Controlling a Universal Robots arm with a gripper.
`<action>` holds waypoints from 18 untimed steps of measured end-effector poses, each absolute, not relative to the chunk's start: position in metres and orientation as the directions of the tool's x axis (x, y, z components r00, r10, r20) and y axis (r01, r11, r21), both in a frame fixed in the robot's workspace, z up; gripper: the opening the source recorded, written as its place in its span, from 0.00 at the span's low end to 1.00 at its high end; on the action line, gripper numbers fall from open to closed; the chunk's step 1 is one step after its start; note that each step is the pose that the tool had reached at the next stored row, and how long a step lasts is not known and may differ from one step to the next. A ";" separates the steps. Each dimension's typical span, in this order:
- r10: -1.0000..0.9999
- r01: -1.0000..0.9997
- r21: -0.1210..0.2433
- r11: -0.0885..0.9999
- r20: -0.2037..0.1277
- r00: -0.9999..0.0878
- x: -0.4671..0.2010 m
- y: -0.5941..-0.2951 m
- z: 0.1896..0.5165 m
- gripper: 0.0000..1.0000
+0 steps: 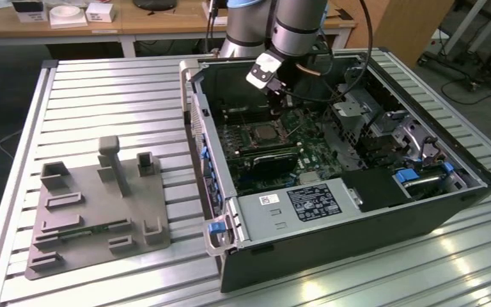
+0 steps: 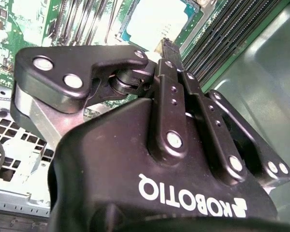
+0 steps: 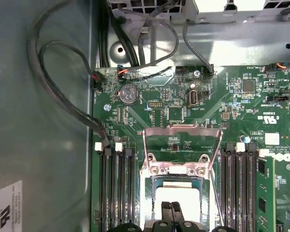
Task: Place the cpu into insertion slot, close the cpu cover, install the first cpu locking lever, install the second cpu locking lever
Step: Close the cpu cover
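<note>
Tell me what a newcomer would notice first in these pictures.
In the exterior view, the robot arm reaches down into the open computer case on the slatted table. In the first wrist view, the shut gripper hangs over the silvery cpu sitting in the insertion slot, with the cpu cover swung open beside it.

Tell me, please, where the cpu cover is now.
In the first wrist view the cpu cover stands swung open at the edge of the insertion slot, where the cpu lies.
</note>
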State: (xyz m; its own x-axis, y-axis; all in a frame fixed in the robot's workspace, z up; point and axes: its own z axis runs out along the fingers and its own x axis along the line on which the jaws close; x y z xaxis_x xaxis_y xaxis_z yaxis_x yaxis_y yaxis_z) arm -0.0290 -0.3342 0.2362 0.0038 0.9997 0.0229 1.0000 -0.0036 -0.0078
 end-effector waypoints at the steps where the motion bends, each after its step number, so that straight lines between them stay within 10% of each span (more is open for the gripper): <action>1: 1.000 1.000 -0.008 -0.004 0.023 0.004 -0.029 -0.334 0.238 0.10; 18: 1.000 1.000 -0.008 -0.002 0.023 0.002 -0.012 -0.334 0.253 0.10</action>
State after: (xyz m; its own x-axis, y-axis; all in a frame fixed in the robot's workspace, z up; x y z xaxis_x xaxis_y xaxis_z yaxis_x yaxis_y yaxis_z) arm -0.0118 -0.3342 0.2534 0.0018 0.9997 0.0228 1.0000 -0.0016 -0.0079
